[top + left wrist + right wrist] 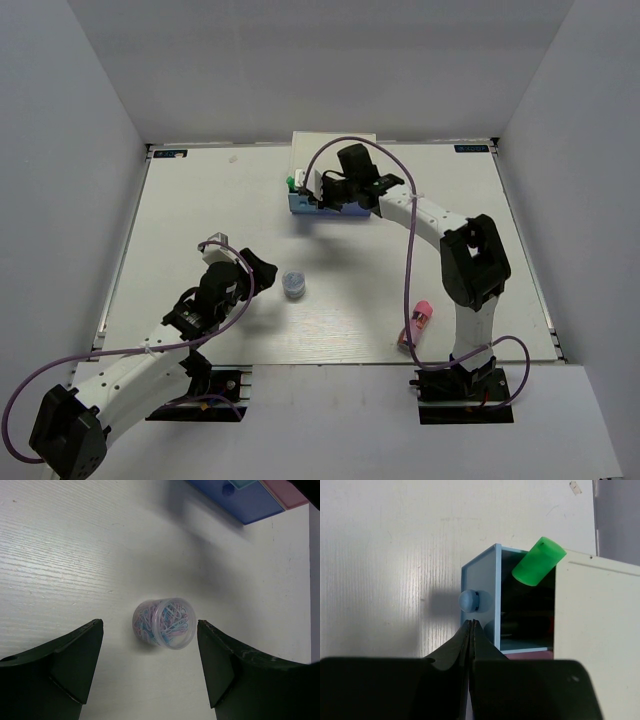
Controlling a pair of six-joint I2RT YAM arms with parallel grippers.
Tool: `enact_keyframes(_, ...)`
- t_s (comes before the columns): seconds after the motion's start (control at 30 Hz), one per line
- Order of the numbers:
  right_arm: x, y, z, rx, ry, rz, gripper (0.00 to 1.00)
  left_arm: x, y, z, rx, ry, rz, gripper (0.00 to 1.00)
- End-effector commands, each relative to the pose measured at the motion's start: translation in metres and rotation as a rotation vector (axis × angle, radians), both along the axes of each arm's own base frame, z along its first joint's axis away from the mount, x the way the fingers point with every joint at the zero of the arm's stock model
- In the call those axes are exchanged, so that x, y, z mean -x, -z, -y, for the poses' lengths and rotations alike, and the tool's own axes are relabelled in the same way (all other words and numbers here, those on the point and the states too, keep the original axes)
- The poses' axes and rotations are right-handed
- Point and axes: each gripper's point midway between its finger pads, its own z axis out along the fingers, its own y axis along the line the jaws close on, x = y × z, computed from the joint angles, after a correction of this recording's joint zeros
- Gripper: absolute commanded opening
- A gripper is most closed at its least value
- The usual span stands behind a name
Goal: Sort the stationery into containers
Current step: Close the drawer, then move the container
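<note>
White laminate with a faint grain forms the desk [200,200], which is closed in on three sides by plain pale grey walls [330,60] in the overhead view. Two arms are counted. One drawer chest [310,145] is set at the far edge near the middle, and the right end effector [325,190] is held at its front. One green-ended highlighter [290,183] is seen sticking out at the chest's left corner. One small round pot [294,285] is stood near the desk's centre, with the left end effector [240,256] just to its left. One pink tube [421,316] is laid by the right arm near the front edge; one smaller pinkish item [405,338] beside it cannot be identified.

In the left wrist view, the pot [164,623] is shown to be clear and filled with pastel paper clips. It is framed by two dark fingers [65,665], touched by neither, so this end effector is released and spread wide. Three drawer fronts are counted in the top right corner: periwinkle, pink and light blue.

In the right wrist view, the light blue drawer [480,580] is seen pulled out of the white chest. The highlighter is leant against the drawer's edge, green end up. The right end effector is clenched on nothing, its tips just beside the drawer's one knob [470,601].
</note>
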Motion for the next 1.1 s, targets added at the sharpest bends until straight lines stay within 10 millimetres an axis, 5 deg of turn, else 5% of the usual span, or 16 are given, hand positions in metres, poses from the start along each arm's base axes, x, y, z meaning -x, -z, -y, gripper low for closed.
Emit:
enact_keyframes(0.0, -0.002, -0.035, -0.004, -0.072, -0.039, 0.043, 0.01, -0.001, -0.007, 0.000, 0.009, -0.005, 0.018, 0.86)
enact_keyframes(0.03, 0.007, -0.051, -0.005, -0.094, -0.084, 0.082, 0.05, -0.001, -0.007, 0.000, 0.009, -0.005, 0.018, 0.86)
enact_keyframes(0.13, 0.035, -0.061, -0.010, -0.159, -0.204, 0.081, 0.23, -0.001, -0.007, 0.000, 0.009, -0.005, 0.018, 0.86)
enact_keyframes(0.27, 0.034, -0.072, -0.014, -0.191, -0.202, 0.089, 0.48, -0.001, -0.007, 0.000, 0.009, -0.005, 0.018, 0.86)
enact_keyframes(0.53, 0.018, -0.071, -0.017, -0.164, -0.182, 0.098, 0.48, 0.001, -0.004, -0.002, 0.004, -0.005, 0.011, 0.86)
enact_keyframes(0.83, -0.010, -0.044, -0.022, -0.062, -0.135, 0.036, 0.45, 0.002, -0.002, -0.002, -0.001, -0.005, 0.004, 0.86)
enact_keyframes(1.07, -0.007, -0.034, -0.021, -0.033, -0.147, 0.008, 0.43, 0.002, -0.005, -0.004, 0.001, -0.014, 0.014, 0.86)
